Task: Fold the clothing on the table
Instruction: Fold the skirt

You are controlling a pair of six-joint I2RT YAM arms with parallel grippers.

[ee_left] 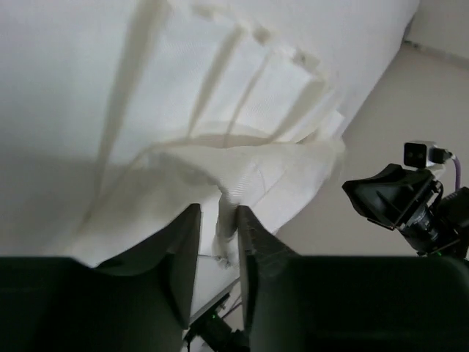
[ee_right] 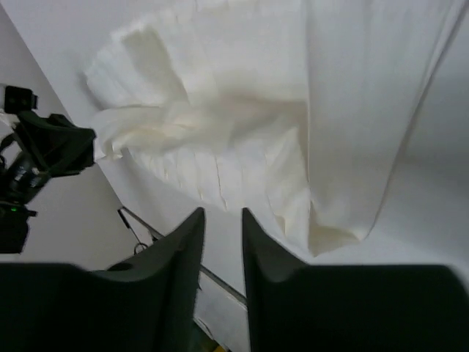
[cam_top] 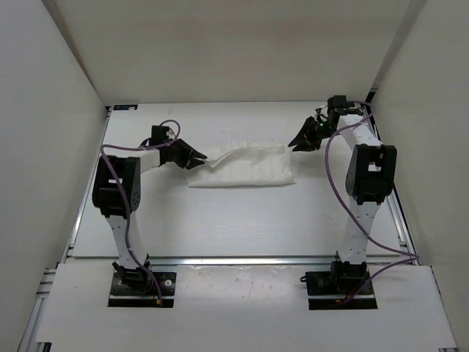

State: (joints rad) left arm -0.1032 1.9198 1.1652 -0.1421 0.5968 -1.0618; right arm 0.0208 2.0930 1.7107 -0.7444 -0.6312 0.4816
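left tool sits at the left end of the clothing, its jaws a little apart with a small fold of cloth between them. the fold looks loosely enclosed rather than pinched, though that is hard to be sure of. right tool hangs just beside the right end of the cloth, jaws parted with nothing between them.

the clothing lies as a short wide band in the upper middle of the top view, on the table, between the two tools. judging by its compact shape and stacked edges, at least one fold looks done. the left end is bunched and raised where the tool meets it, so it probably needs laying flat. a further fold to halve the band may also be left.

white cloth on a white table hides most edges. i cannot count the layers or tell the banded edge from the hem. both wrist views have their lower part blocked by the tool bodies, and the underside of the cloth is out of sight.
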